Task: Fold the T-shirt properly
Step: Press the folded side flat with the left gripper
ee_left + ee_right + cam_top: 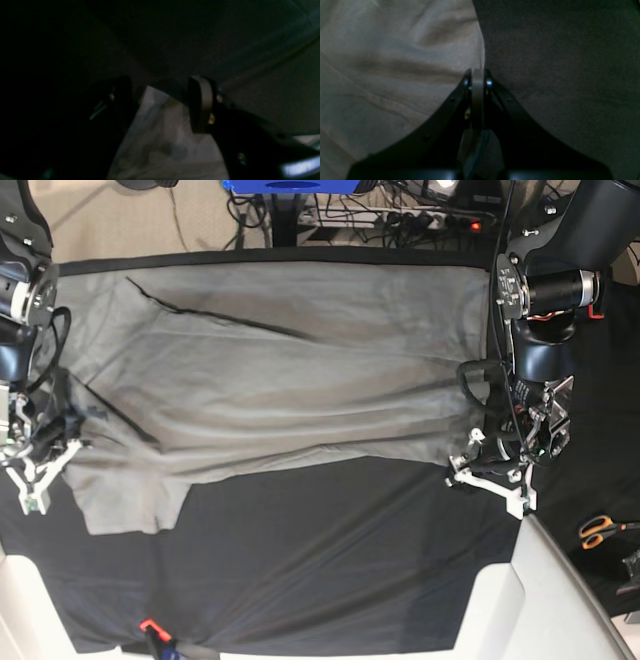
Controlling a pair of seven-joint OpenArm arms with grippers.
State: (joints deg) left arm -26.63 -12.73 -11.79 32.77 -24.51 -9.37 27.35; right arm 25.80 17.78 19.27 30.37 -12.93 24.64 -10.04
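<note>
- Right arm's fingers [478, 75], at the base view's left, are clenched on the T-shirt [290, 370] edge.
- The shirt lies spread across the black tabletop [330, 560].
- Left arm's fingers [160, 100] are released at the hem corner; next they likely must pinch it for the fold.

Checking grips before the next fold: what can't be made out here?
- Left wrist view: so dark that what lies under the left gripper is unreadable.
- Right wrist view: closed fingers of the right gripper hide whether the T-shirt edge is pinched.
- Base view: both grippers too small.
</note>
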